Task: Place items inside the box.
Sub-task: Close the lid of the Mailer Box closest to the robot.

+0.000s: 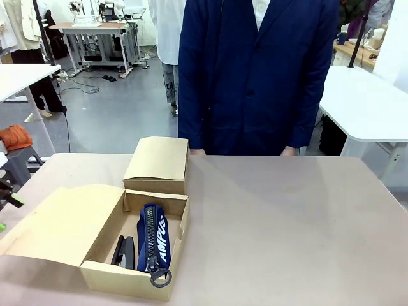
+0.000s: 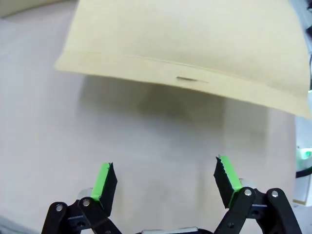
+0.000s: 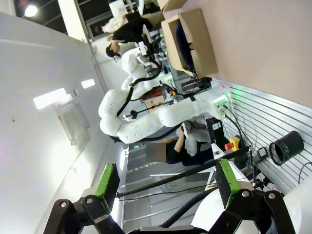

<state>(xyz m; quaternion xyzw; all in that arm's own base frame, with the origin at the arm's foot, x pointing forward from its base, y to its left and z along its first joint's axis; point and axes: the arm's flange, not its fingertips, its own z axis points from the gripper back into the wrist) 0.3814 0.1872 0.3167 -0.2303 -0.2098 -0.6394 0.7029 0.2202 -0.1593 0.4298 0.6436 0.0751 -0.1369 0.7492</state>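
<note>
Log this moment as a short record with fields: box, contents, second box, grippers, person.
box: open cardboard box at the table's near left, lid flap folded out to the left
contents: navy zip pencil case lying lengthwise; black stapler beside it on its left
second box: closed cardboard box just behind the open one
left gripper: jaws open, empty, over bare table near the lid flap
right gripper: jaws open, empty, pointing away from the table
person: standing at the far edge in a navy coat
</note>
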